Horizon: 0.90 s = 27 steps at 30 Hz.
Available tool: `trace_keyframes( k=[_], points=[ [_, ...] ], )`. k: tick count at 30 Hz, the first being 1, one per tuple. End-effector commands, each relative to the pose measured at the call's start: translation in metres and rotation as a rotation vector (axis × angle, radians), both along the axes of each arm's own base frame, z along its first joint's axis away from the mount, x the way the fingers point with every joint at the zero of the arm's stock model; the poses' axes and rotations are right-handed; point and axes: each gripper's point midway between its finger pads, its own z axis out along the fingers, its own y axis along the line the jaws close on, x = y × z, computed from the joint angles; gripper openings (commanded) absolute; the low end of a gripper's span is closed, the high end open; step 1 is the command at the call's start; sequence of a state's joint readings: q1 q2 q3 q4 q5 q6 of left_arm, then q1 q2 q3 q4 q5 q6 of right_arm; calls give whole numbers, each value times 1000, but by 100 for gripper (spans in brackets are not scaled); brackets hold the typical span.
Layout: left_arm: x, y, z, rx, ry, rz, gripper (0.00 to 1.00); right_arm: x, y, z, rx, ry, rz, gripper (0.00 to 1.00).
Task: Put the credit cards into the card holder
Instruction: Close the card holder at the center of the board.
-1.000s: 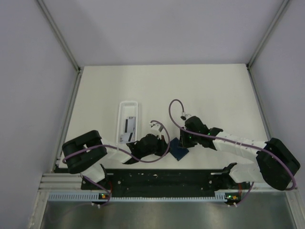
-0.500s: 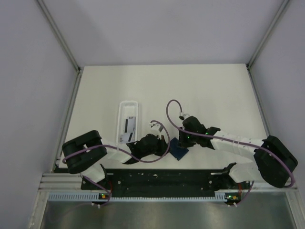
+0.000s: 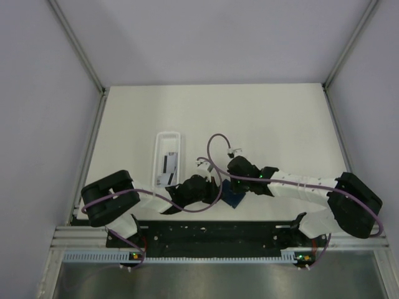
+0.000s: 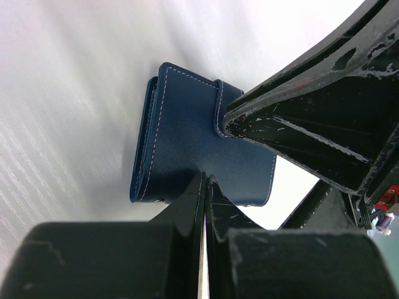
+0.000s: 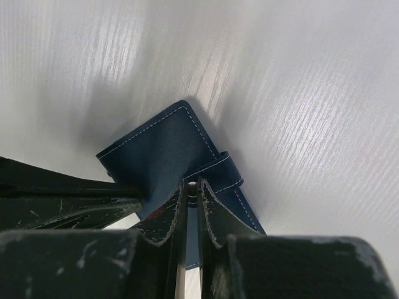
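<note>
Card holder (image 3: 234, 198) lies on the table (image 3: 280, 118) close to the near edge, about centre, between the two grippers. Navy, folded shut, strap (image 4: 225, 96) wrapped over one edge.

Left gripper (image 4: 204, 184): enters from the left. Fingers (image 4: 187, 208) pressed flat together, tips resting against the card holder. Cannot tell whether any leather is caught between them.

Right gripper (image 5: 190, 185): enters from the right. Its fingers stand only a thin slit apart, with the tips on the strap's free end, pinching it.

What each view gives:
- Overhead: a good-sized patch of blue shows, the rest hidden under the two gripper heads. Neither finger gap is readable there.
- Left wrist: the holder's broad flat face, pale stitching (image 4: 159, 118) along the edges, and layered leaves at its left side. The right gripper's tip meets the strap, whose lip curls up at the contact.
- Right wrist: the holder seen corner-on, like a diamond, with the strap looping just right of the fingertips. The left gripper is a dark wedge from the left, touching the holder. The table surface is streaked and blurred.

Farther back and left: a long white tray (image 3: 156, 156) on the table, its near end just beside the left arm's wrist. Credit cards (image 3: 168, 164) lie flat inside it, one mid-tray and one toward the near end, both pale grey with a dark stripe. Only the overhead view shows the tray and cards.
</note>
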State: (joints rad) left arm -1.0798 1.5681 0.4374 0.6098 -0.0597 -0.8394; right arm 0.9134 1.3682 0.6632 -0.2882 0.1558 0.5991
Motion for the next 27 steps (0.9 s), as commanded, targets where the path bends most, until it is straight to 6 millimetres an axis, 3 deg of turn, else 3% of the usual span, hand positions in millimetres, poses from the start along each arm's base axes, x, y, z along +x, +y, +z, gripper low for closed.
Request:
trace_keyframes(
  k=[1,17,27],
  points=[
    [-5,5,-8,39,17,-10,0,-43,-39,-51,-200,158,-9,5],
    [-5,7,-9,41,17,-9,0,-108,-52,-98,-288,300,-16,2],
    [-9,10,-7,34,20,-15,0,-102,-50,-88,-276,261,-43,1]
  ],
)
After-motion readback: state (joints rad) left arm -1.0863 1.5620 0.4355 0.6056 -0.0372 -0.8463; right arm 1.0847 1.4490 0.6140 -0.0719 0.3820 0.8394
